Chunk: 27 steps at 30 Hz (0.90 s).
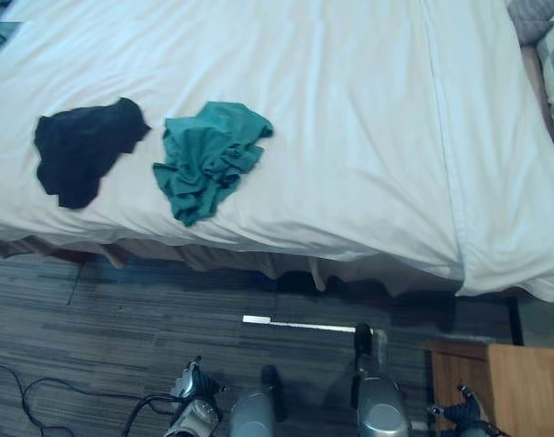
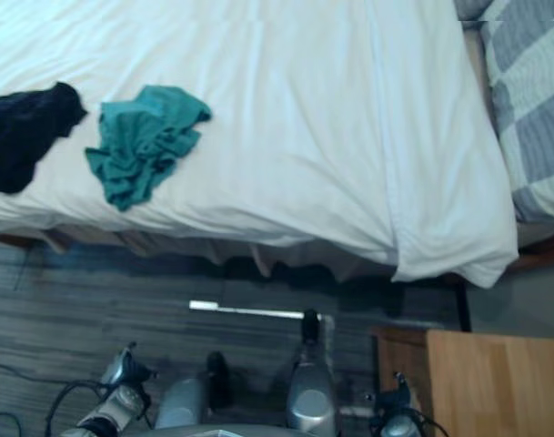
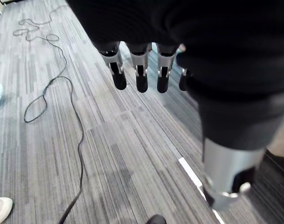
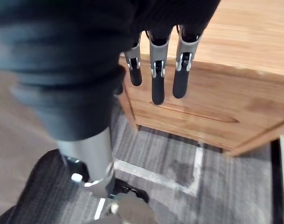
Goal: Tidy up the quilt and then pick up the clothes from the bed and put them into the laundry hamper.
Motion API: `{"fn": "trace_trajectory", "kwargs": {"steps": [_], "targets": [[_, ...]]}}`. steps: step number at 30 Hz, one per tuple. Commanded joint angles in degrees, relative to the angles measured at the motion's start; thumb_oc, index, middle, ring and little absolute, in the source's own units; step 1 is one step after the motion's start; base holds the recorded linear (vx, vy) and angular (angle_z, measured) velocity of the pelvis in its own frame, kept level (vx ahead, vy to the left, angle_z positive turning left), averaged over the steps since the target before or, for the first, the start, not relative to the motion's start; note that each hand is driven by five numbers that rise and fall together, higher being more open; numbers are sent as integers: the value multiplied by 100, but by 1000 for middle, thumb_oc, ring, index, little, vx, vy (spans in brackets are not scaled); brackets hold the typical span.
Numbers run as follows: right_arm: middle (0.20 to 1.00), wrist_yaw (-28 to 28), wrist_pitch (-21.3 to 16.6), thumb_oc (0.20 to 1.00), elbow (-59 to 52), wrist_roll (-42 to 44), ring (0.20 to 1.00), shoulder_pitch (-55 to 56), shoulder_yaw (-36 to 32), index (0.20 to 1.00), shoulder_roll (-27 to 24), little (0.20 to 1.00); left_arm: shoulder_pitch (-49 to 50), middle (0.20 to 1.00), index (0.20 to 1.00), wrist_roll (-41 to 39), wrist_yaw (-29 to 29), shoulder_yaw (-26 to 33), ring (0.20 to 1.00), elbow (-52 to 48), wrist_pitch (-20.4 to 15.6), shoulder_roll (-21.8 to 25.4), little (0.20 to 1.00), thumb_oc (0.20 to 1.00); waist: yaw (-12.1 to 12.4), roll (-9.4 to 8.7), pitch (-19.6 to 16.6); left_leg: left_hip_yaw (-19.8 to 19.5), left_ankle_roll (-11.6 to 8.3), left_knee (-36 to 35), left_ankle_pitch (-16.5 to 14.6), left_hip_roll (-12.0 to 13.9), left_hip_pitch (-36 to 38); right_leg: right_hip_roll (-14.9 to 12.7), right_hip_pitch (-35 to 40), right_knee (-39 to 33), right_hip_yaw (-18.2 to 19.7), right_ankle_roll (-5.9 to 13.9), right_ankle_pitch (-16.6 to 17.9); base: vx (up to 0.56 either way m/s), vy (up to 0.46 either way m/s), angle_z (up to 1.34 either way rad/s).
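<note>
Quilt smooth, clothes waiting

We saw the white quilt flat, crumpled teal garment beside black garment; our left hand and right hand hung slack-fingered, empty. Next, we judged: reach the teal one.

- The black garment runs past the picture's left edge in my right eye view.
- The striped pillow at the bed's far right corner is cut off.
</note>
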Motion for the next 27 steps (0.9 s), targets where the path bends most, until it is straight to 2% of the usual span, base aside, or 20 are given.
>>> {"fn": "trace_trajectory", "kwargs": {"steps": [1,3,5,6,7,8,10,11,14,15,17,19,20,21,22,23,24,25,26,27], "targets": [[1000,27,78,1000,62,-202,1000,-11,124,1000,-125,1000,261,1000,1000,-150,195,113,1000,106,16,253,1000,1000,83,-3,-204,100,-281,-1483,1348,1302,138,-841,115,379,206,990,-767,84,500,14],[1000,163,46,1000,253,-70,1000,-84,81,1000,-121,1000,250,1000,1000,-1,141,13,1000,202,34,291,1000,1000,65,97,-404,246,-281,-1739,1514,1584,283,-1012,127,468,174,990,-759,133,529,11],[1000,320,75,1000,531,21,1000,-81,-30,1000,-17,1000,225,1000,1000,215,18,-130,1000,225,67,325,1000,1000,106,69,-514,167,-281,-1606,1294,1426,207,-1317,198,612,128,990,-487,141,438,19],[1000,478,130,1000,750,47,1000,-277,51,1000,92,1000,18,1000,1000,226,-109,-218,1000,229,56,398,1000,1000,130,-87,-417,166,-281,-1285,1005,1246,68,-1655,130,838,60,990,311,65,254,31],[1000,479,125,1000,766,48,1000,-302,48,1000,103,1000,-1,1000,1000,225,-113,-215,1000,234,55,409,1000,1000,134,-108,-406,162,-281,-1243,980,1233,43,-1671,125,825,66,990,329,30,309,49],[1000,554,154,1000,810,10,1000,-405,133,1000,136,1000,-18,1000,1000,304,-202,-251,1000,246,87,486,1000,1000,208,-133,-339,283,-281,-1098,800,1169,90,-1894,77,1038,-281,990,608,18,286,64],[1000,597,113,1000,723,128,1000,-656,281,1000,202,1000,-102,1000,1000,425,-332,-389,1000,152,69,635,1000,1000,248,-169,-268,559,-113,-1055,658,956,214,-1985,-47,1643,-878,990,484,78,497,35],[1000,641,59,1000,701,188,1000,-719,327,1000,230,1000,-121,1000,1000,496,-457,-456,1000,119,40,691,1000,1000,211,-212,-253,639,-15,-1134,654,803,268,-1752,-129,1790,-831,989,249,136,566,-30],[1000,712,-31,1000,567,409,1000,-809,450,1000,283,1000,-183,1000,1000,790,-753,-608,1000,53,82,820,1000,1000,43,-247,-179,925,256,-1417,584,304,556,-417,-381,1765,-796,786,-698,119,477,-32],[1000,711,-32,1000,569,410,1000,-814,450,1000,285,1000,-187,1000,1000,792,-755,-606,1000,52,83,823,1000,1000,45,-246,-178,927,257,-1427,602,308,553,-408,-380,1746,-800,776,-681,129,343,-41],[1000,685,-114,1000,405,347,1000,-934,637,1000,218,1000,-215,1000,1000,891,-851,-576,1000,110,123,830,1000,1000,-65,-281,-90,1126,521,-1342,68,-379,895,229,-624,1630,-1440,555,-897,301,479,-25],[1000,724,-80,1000,370,305,1000,-878,629,1000,80,1000,-202,1000,1000,840,-851,-536,1000,116,68,681,1000,1000,-240,-253,-97,988,621,-653,-475,-797,937,412,-443,1232,-899,381,-1054,328,298,6],[1000,725,-78,1000,368,306,1000,-875,630,1000,75,1000,-200,1000,1000,840,-850,-536,1000,116,68,676,1000,1000,-237,-242,-86,989,620,-609,-506,-779,931,423,-430,1228,-899,380,-1055,268,230,34],[1000,736,-61,1000,479,205,1000,-916,715,1000,-52,1000,-197,1000,1000,658,-780,-479,1000,76,-12,554,1000,1000,-200,-159,39,1019,283,878,-228,-730,476,383,-124,968,-895,86,-1136,174,151,34],[1000,717,-8,1000,617,80,1000,-979,778,1000,-96,1000,-259,1000,1000,515,-734,-444,1000,24,-28,535,1000,1000,-117,-159,112,1007,-43,1520,297,-582,181,359,20,853,-961,-13,-1204,204,173,33],[1000,686,56,1000,771,11,1000,-1055,840,1000,-120,1000,-300,1000,1000,342,-631,-433,1000,-67,-26,517,1000,1000,14,-195,233,975,-267,2205,562,-443,-141,306,178,775,-984,-50,-1251,100,85,42],[1000,667,75,1000,916,-6,1000,-1145,840,1000,-128,1000,-359,1000,1000,188,-542,-409,1000,-117,-46,493,1000,1000,43,-238,261,958,-281,2443,660,-310,-463,213,256,663,-1034,-11,-1211,153,141,30],[1000,658,97,1000,1029,-54,1000,-1201,842,1000,-127,1000,-384,1000,1000,107,-487,-399,1000,-145,-82,455,1000,1000,72,-190,263,996,-227,2314,625,-56,-566,175,344,539,-1025,74,-1205,349,630,0],[1000,701,105,1000,1048,-132,1000,-1308,917,1000,-86,1000,-352,1000,1000,104,-416,-355,1000,-158,-99,406,1000,1000,107,34,95,1047,12,711,478,407,-250,87,362,352,-762,377,-1174,311,597,-50],[1000,702,106,1000,1045,-132,1000,-1308,918,1000,-89,1000,-353,1000,1000,104,-416,-353,1000,-158,-98,404,1000,1000,119,13,85,1082,25,651,517,375,-226,64,343,346,-741,379,-1154,338,766,-153]]}}
